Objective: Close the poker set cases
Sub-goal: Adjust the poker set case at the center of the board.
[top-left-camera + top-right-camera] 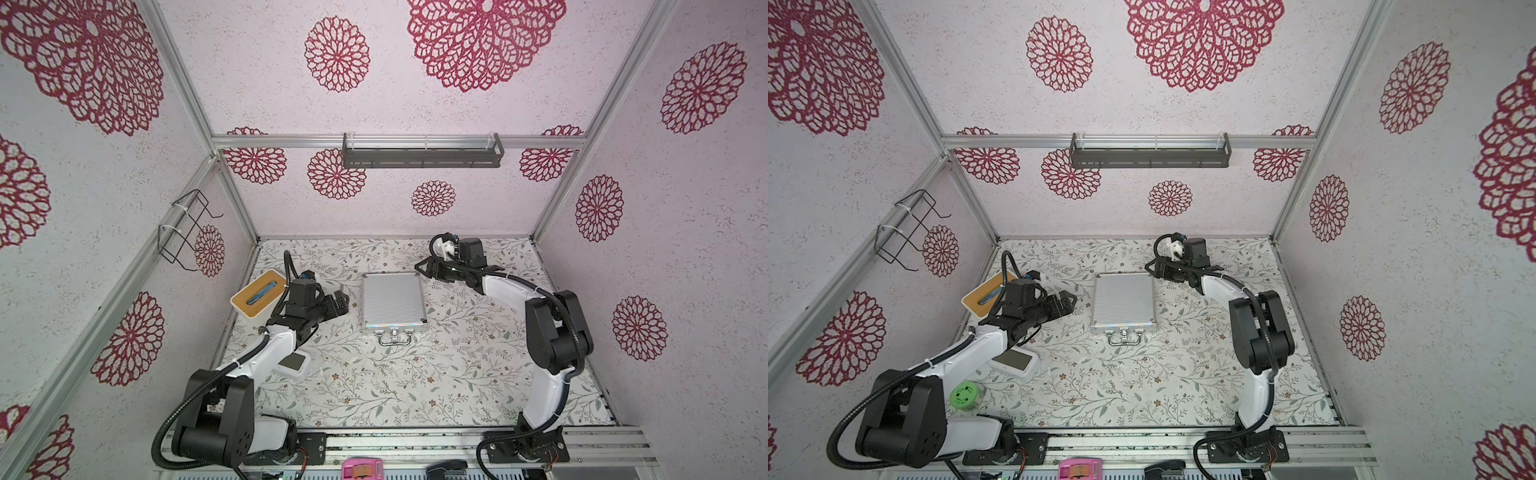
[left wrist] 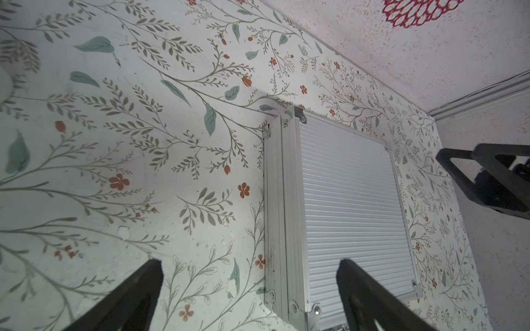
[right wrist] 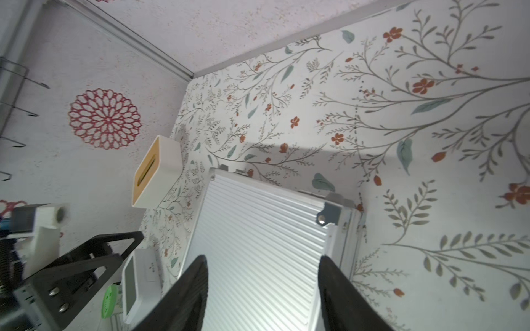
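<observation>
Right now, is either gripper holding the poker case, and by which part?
Nothing is held. The left gripper and right gripper both show open jaws; the poker case lies closed, ungripped.

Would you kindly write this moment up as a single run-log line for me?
poker case: lid down, lying flat | left gripper: open, beside case, apart | right gripper: open, at case's far corner
</observation>
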Available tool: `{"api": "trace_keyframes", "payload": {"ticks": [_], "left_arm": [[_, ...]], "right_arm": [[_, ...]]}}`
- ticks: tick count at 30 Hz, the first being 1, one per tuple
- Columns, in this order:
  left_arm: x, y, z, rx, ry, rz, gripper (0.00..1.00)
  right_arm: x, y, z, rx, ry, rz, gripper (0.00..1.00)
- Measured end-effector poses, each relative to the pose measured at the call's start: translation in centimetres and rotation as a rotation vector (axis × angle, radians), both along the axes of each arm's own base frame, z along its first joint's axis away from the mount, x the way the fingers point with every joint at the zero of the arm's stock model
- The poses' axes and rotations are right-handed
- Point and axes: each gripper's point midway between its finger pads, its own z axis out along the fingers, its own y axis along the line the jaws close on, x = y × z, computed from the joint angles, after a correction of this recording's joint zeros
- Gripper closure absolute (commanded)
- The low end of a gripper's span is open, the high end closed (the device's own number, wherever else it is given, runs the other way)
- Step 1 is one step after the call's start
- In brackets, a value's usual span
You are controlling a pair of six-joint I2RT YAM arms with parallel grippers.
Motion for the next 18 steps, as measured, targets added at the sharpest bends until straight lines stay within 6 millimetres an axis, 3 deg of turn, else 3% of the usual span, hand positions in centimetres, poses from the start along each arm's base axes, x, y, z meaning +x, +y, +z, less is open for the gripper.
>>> {"api": "trace_keyframes", "payload": {"ticks": [4, 7, 18], "left_arm": [[0.4, -1.5, -0.5, 0.002, 0.012, -0.040, 0.01], [0.9, -2.7, -1.2, 0.003, 0.021, -0.070, 0.01], [2.3, -6.9, -4.7, -0.002, 0.070, -0.176, 0.02]], "right_arm": [[1.5, -0.1, -4.5, -0.025, 0.064, -0.014, 0.31], [2.3, 0.1, -6.7, -0.026, 0.093, -0.010, 0.31], [2.9, 2.4, -6.2, 0.057, 0.081, 0.072, 0.34]]}}
